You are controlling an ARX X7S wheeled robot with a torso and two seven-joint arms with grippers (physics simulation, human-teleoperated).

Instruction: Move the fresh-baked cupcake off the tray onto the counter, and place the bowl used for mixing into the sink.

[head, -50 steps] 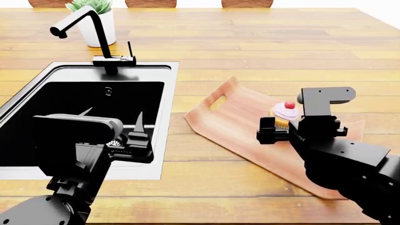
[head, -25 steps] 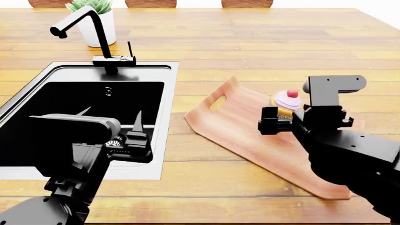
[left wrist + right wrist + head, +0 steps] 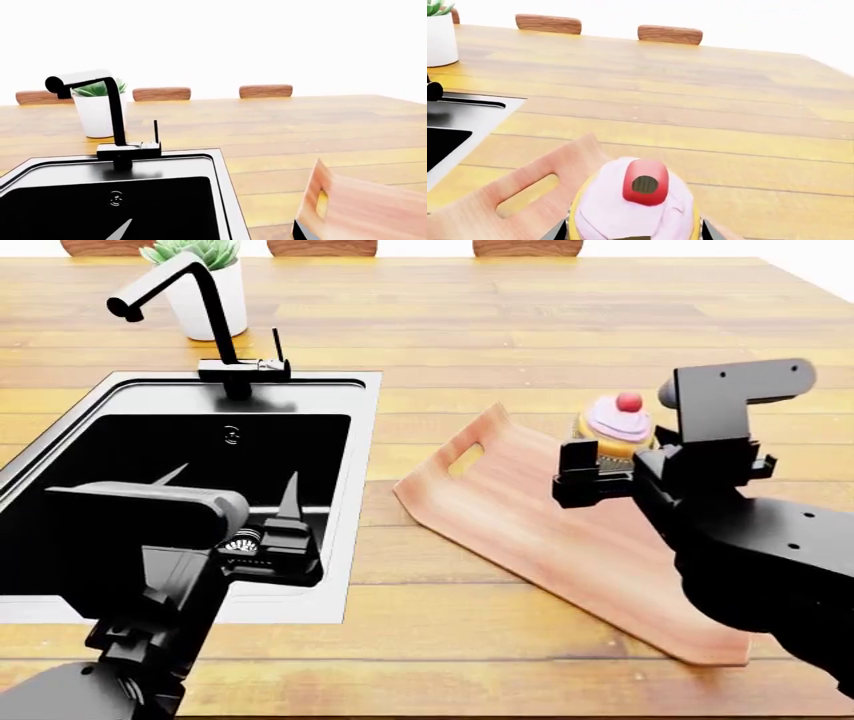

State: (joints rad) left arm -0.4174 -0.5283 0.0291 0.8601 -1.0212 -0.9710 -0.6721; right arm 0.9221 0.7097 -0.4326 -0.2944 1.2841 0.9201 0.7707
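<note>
Right gripper (image 3: 617,468) is clamped on the cupcake (image 3: 615,430), holding it raised above the far end of the tray (image 3: 534,530). Step in hand, by my reading: carrying the cupcake off the tray; next it needs moving sideways over bare counter (image 3: 534,330) and lowering upright. Left gripper (image 3: 230,498) hovers over the black sink (image 3: 134,470), fingers apart and empty. No bowl appears in any view.

The cupcake (image 3: 615,432) shows only its cherry, frosting and upper wrapper above the right gripper (image 3: 603,472). The tray (image 3: 363,207) is cut off by the left wrist view's edge.
</note>
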